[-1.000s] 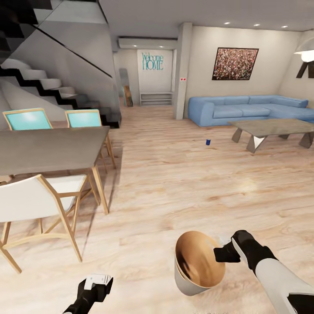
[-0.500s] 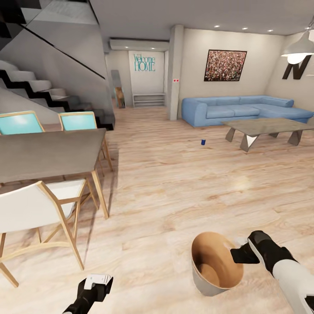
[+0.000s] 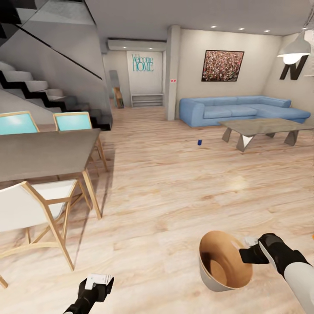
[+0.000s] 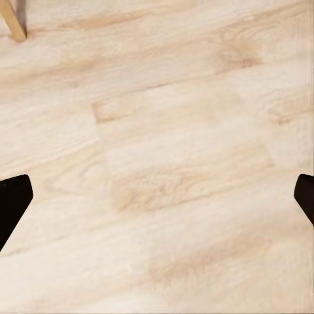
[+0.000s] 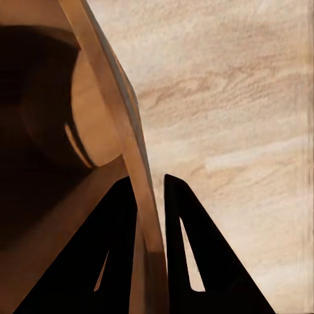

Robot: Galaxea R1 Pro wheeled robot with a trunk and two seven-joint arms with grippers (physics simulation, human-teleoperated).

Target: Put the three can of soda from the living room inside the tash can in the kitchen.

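Bucket [image 3: 225,261] is carried low at front right, tilted, brown inside showing. Right gripper [image 3: 249,254] is clamped on its rim, one finger [image 5: 104,261] inside, one outside. Left gripper [image 3: 97,285] hangs over bare floor [image 4: 163,163], jaws spread wide, holding nothing. Blue can [image 3: 199,141] stands on the floor ahead, near the low table [image 3: 261,126] and sofa [image 3: 235,109].

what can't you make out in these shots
- Blue can, head view: too small to read any label.
- Bucket bottom, head view: in shadow, contents unclear; right end effector clamps its rim.
- Orange speck at the head view's right edge: cut off, unidentifiable.
- Left end effector, wrist view: fingertips cut by the edges.
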